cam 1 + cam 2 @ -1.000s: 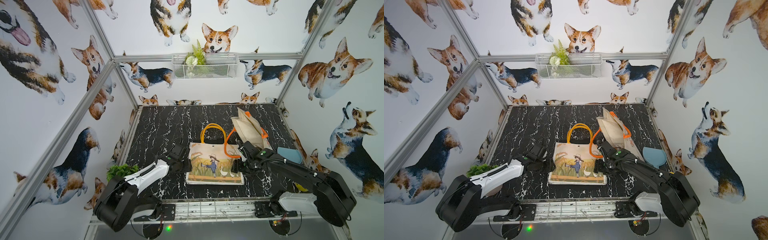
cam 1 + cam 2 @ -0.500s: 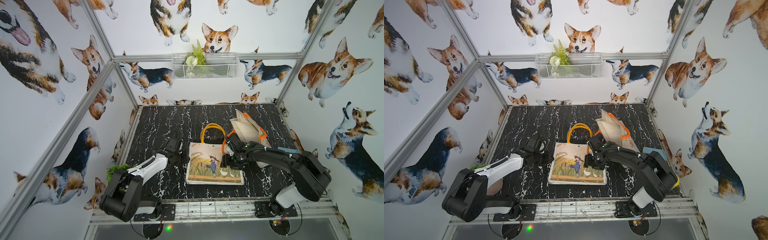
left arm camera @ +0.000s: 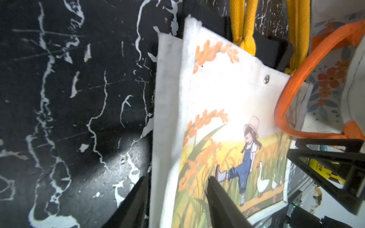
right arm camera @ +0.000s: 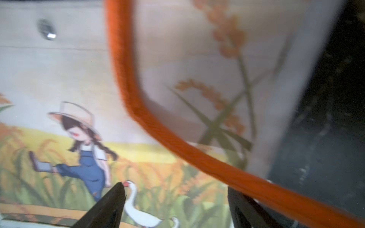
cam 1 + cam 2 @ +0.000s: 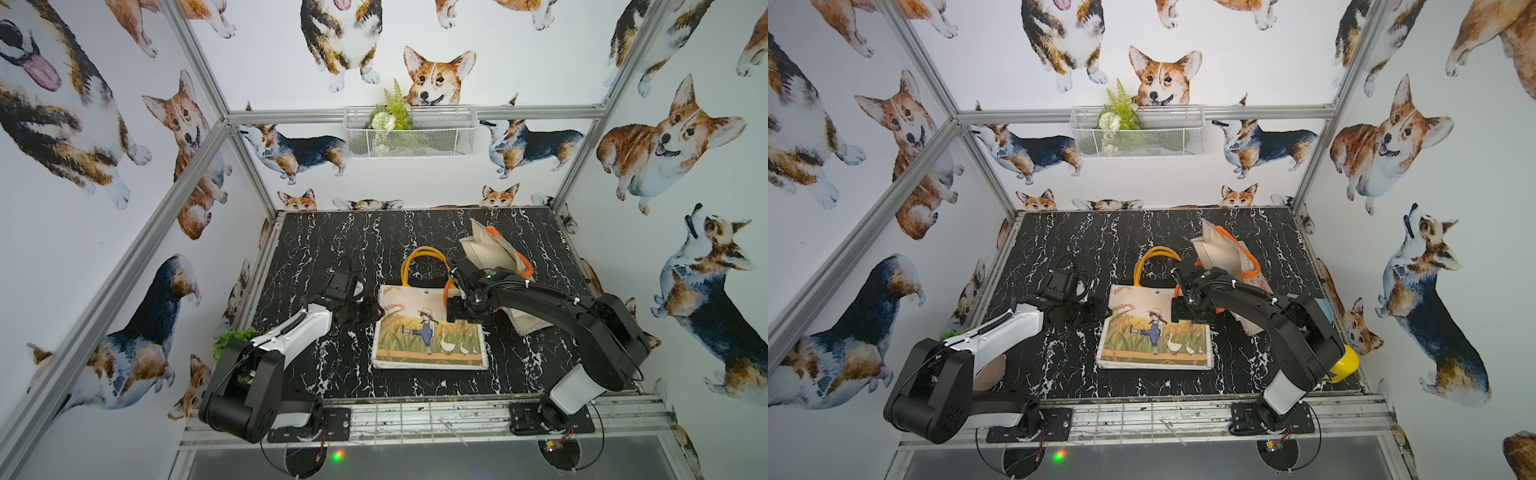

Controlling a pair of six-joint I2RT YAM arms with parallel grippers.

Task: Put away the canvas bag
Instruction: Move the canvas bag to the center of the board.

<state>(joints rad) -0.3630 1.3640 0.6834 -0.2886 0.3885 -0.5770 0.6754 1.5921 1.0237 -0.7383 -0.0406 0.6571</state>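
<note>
Tabletop [image 5: 332, 249]: canvas bag [image 5: 430, 332] unmoved, right gripper [image 5: 454, 311] shifted over it

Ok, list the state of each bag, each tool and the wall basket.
Printed canvas bag: flat on the table, face up, yellow handles at its far end.
Orange-handled bag: crumpled, half upright, one handle draped over the printed bag.
Left tool: open, astride the printed bag's edge.
Right tool: open, above the printed bag.
Wire basket: hung on the back rail, holding greenery.
</note>
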